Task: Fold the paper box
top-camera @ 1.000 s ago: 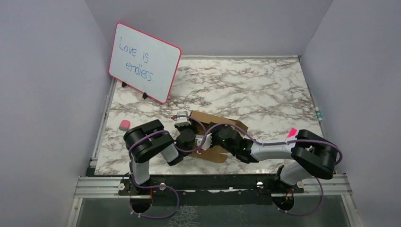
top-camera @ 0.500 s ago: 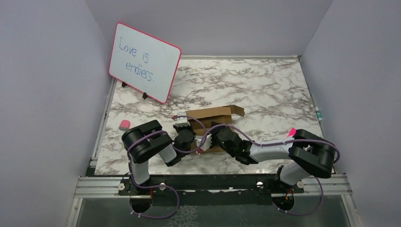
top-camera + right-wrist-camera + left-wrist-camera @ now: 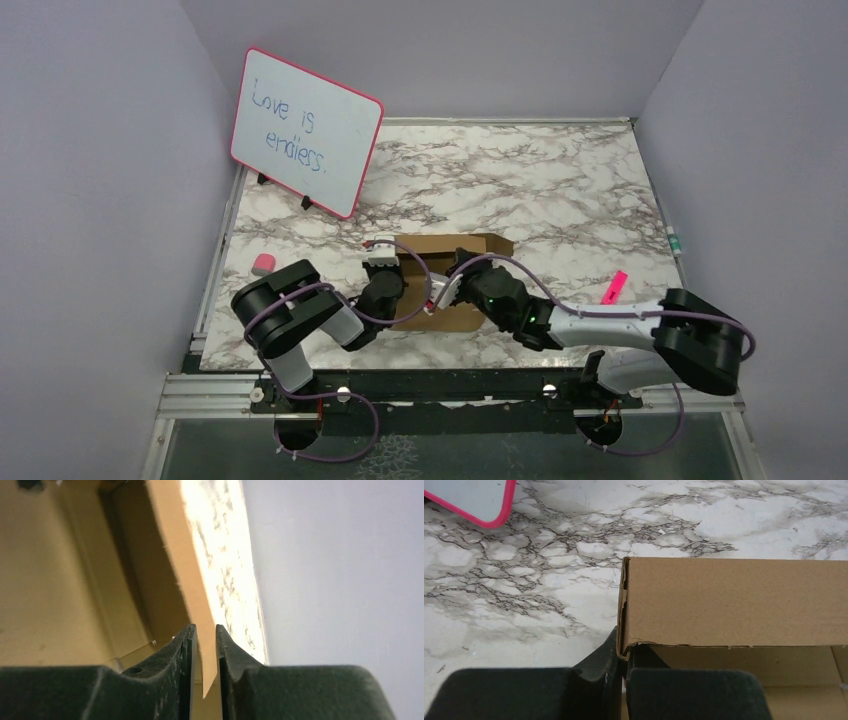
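Note:
The paper box [image 3: 455, 248] is brown corrugated cardboard, partly folded, lying near the front middle of the marble table. My left gripper [image 3: 388, 262] is shut on the box's left wall corner; in the left wrist view [image 3: 625, 652] the fingers pinch that edge, with the folded panel [image 3: 734, 600] above. My right gripper [image 3: 452, 275] is opening around a thin cardboard flap; in the right wrist view [image 3: 204, 645] the flap [image 3: 185, 565] runs between the fingers, with the box's inside [image 3: 55, 575] to the left.
A pink-framed whiteboard [image 3: 306, 130] stands at the back left. A small pink and white object [image 3: 263, 264] lies at the left edge. A pink marker [image 3: 613, 286] lies at the right. Grey walls close in three sides.
The cardboard went from a slanted, partly folded box to one squared to the table. Both grippers moved with it; the right arm raised its gripper and its elbow shifted right.

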`<state>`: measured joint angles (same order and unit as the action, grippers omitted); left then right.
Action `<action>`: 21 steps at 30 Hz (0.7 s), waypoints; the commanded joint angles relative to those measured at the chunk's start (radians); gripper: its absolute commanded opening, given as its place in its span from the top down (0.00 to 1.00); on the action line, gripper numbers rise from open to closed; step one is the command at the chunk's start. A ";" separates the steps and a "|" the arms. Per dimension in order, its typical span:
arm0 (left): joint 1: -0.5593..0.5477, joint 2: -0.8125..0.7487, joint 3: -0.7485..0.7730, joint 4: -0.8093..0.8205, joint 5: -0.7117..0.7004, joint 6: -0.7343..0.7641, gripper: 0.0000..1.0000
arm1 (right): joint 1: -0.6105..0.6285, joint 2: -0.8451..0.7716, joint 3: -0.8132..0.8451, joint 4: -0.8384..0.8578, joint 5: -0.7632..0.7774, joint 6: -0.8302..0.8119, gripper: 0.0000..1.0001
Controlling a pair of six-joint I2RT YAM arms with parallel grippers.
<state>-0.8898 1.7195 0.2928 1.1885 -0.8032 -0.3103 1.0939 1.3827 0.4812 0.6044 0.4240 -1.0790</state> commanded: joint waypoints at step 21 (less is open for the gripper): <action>0.012 -0.150 0.015 -0.237 0.111 0.076 1.00 | 0.004 -0.347 0.032 -0.413 0.205 2.180 0.25</action>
<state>-0.8806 1.5784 0.2955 0.9550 -0.7380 -0.2375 1.0939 0.9916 0.5549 0.2230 0.5526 0.6411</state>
